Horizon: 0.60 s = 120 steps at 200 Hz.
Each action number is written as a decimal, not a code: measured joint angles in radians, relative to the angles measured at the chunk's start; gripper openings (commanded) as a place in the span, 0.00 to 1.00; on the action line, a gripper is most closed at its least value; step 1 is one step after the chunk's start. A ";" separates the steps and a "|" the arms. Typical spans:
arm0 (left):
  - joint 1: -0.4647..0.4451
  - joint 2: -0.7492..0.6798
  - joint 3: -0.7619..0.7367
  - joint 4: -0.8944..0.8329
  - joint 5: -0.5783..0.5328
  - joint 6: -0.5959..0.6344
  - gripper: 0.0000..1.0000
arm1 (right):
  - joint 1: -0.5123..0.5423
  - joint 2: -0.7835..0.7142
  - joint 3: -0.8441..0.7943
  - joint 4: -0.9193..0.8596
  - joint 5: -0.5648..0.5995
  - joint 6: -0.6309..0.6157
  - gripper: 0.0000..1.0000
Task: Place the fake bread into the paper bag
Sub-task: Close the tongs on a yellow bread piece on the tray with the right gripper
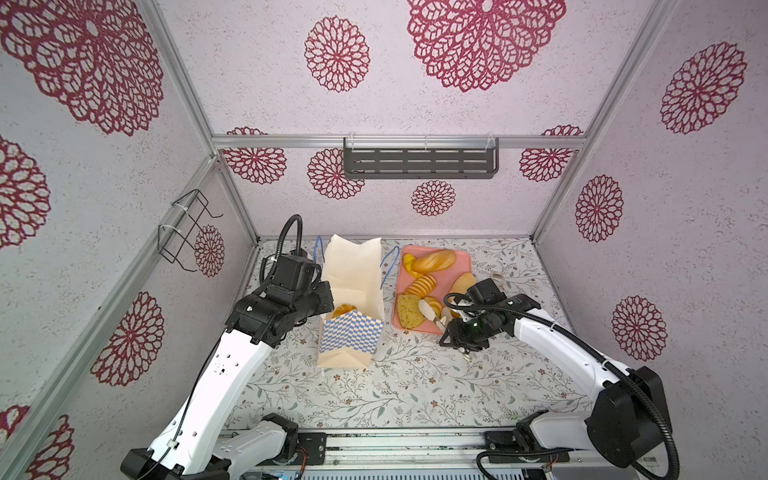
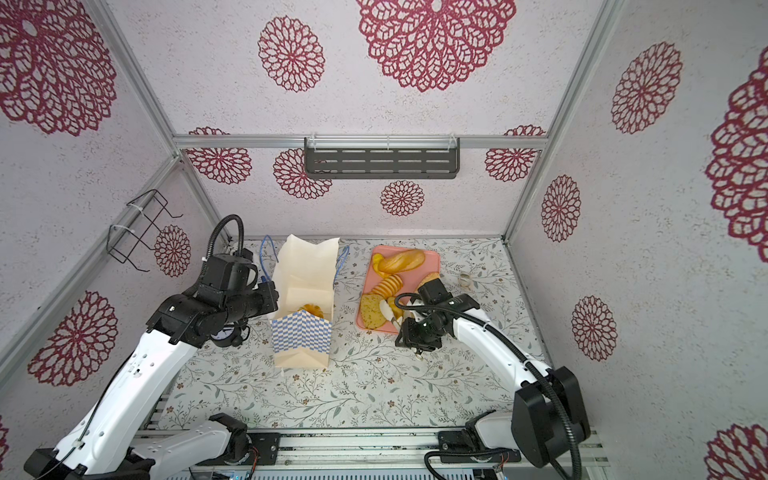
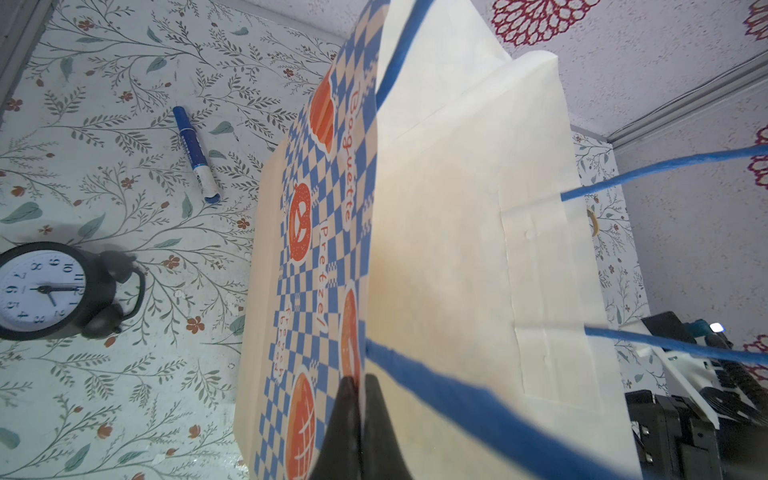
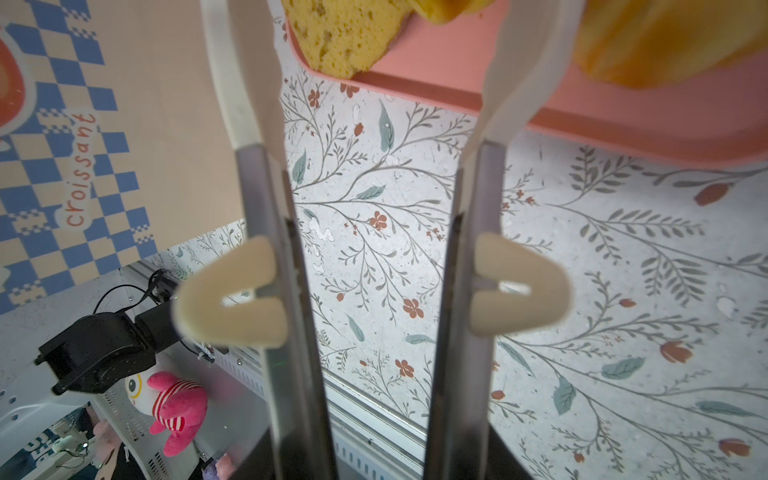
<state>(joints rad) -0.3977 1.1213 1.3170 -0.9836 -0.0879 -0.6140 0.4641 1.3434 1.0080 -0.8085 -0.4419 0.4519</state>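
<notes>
left hand [image 3: 358,388] pinches bag [image 3: 457,249], right hand [image 1: 457,330] holds tongs [image 4: 266,199].

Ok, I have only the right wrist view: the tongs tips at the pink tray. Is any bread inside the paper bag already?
Observer: Yes, one golden roll lies inside the paper bag, in both top views.
Operator: Does anything hold the bag?
Observer: The left gripper, jaws shut on its wall.
Operator: Which remaining bread is largest?
Observer: The long loaf, at the far end of the pink tray.
</notes>
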 measured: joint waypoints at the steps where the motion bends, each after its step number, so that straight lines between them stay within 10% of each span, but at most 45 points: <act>1: 0.000 0.000 0.000 0.000 0.000 0.000 0.00 | 0.000 0.001 0.000 -0.001 0.001 -0.001 0.47; 120: 0.000 -0.006 -0.012 0.014 0.001 -0.004 0.00 | 0.002 0.109 0.068 -0.050 0.075 -0.072 0.38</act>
<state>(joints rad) -0.3977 1.1152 1.3048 -0.9691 -0.0868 -0.6178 0.4656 1.4521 1.0763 -0.8589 -0.3668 0.3801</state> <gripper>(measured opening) 0.041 0.418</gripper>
